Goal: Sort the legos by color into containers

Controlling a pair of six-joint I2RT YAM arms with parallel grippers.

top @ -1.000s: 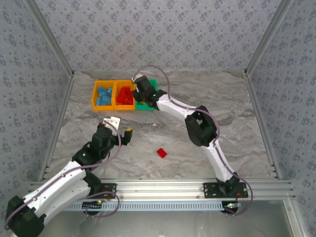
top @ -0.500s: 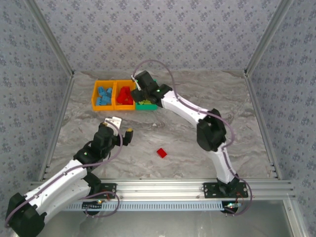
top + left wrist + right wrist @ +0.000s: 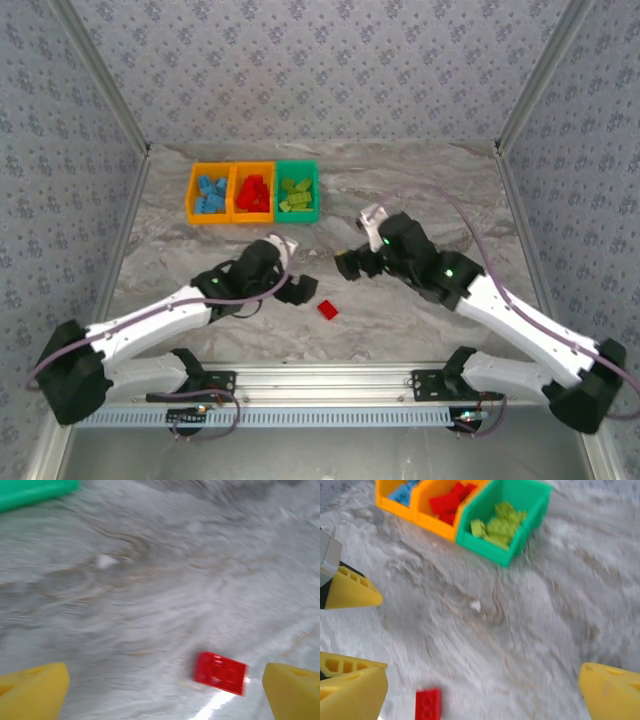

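You have the grey marbled table [image 3: 430, 185] under both arms, the left arm [image 3: 150, 318] and the right arm [image 3: 520, 315], each reaching in towards the middle. Beyond both hands, well apart from them, stands the row of three small open plastic bins [image 3: 232, 190]: two orange-yellow and one green [image 3: 490, 550]. Your left gripper [image 3: 300, 272] hangs released over bare table, its yellow fingertips spread wide with nothing between them [image 3: 165, 680]. Your right gripper [image 3: 352, 240] faces it from the other side, its fingers likewise spread and empty [image 3: 482, 690]. The sorted plastic studded bricks lie in the bins, far ahead of either hand: light blue ones [image 3: 208, 193] in the leftmost bin, red ones [image 3: 254, 192] in the middle bin, lime green ones [image 3: 296, 194] in the green bin. One small red studded brick [image 3: 327, 309] lies loose on the table between the two grippers. From your left wrist it sits close to the right-hand fingertip [image 3: 220, 672]. From your right wrist it sits near the left-hand pad [image 3: 428, 705], touching neither.
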